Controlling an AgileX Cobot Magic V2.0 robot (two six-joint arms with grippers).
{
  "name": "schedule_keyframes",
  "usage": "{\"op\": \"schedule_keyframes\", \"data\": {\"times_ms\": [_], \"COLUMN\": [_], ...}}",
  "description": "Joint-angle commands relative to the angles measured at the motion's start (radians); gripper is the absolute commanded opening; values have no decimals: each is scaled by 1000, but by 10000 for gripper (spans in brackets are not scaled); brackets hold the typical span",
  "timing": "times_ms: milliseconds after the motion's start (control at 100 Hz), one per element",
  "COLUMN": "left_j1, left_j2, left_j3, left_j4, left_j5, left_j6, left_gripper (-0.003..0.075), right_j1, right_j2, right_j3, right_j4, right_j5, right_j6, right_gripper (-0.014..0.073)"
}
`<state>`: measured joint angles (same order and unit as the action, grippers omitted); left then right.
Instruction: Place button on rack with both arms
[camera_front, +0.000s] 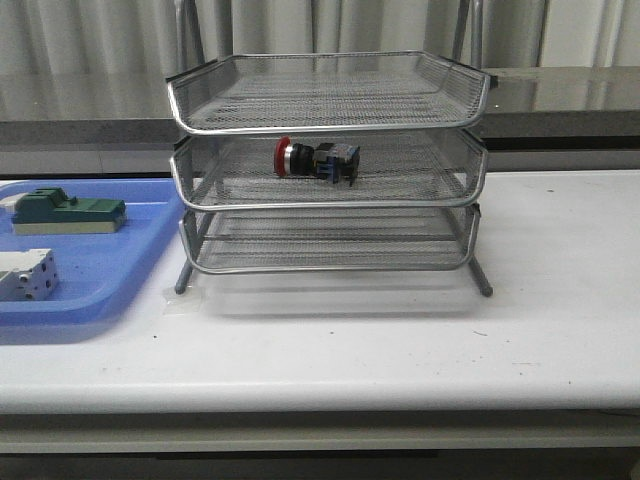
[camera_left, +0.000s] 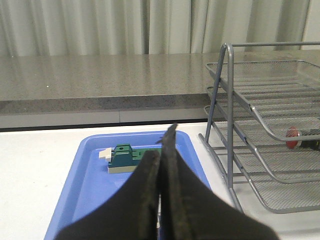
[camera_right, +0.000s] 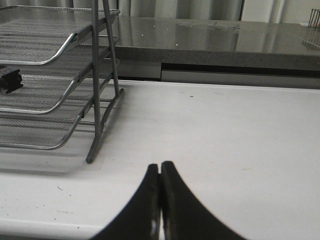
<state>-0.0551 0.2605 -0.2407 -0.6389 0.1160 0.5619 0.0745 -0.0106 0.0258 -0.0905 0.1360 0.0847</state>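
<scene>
Front view shows the rack standing in the middle of the frame on a white table, its three wire-mesh tiers stacked one above another on thin metal legs. The button lies on its side in the middle tier, a little left of centre, red head pointing to the left of the frame and dark block body to the right. The top tier and the bottom tier hold nothing that can be seen. At the left edge of the frame a flat blue tray sits just beside the rack; in it lie a green block toward the back and a white block nearer the front, apart from each other. Behind the table runs a grey speckled counter, and pale curtains hang across the top of the frame. In the left wrist view the left gripper fills the lower centre, its jaws pressed together with nothing between them, above the blue tray, with the green block beyond the tips and the rack at the right of the frame. In the right wrist view the right gripper sits at the bottom centre, jaws likewise pressed together and holding nothing, over bare table, the rack at the left of the frame.
</scene>
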Motion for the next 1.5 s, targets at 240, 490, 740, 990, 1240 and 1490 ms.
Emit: {"op": "schedule_keyframes", "data": {"times_ms": [240,490,740,990,1240,1490], "left_j1": [1,1,1,1,-12,-12], "left_j2": [7,7,7,7,6,-43], "left_j3": [-28,-28,-28,-28,-28,-21], "left_j4": [-13,-13,-13,-13,94,550], "left_j5": [-69,-69,-69,-69,-67,-69], "left_j6": [-6,-6,-6,-6,-38,-492], "left_gripper": [-20,-20,-20,-20,-20,-20], "right_j1": [-6,-6,-6,-6,-6,-6], "right_j2": [-16,-16,-16,-16,-16,-16], "right_j3": [2,2,2,2,2,2], "right_j4": [0,0,0,0,0,0], "right_j5": [-91,-91,-91,-91,-91,-91], "right_j6": [-7,-7,-7,-7,-7,-7], "right_gripper": [-60,-60,-60,-60,-60,-60]}}
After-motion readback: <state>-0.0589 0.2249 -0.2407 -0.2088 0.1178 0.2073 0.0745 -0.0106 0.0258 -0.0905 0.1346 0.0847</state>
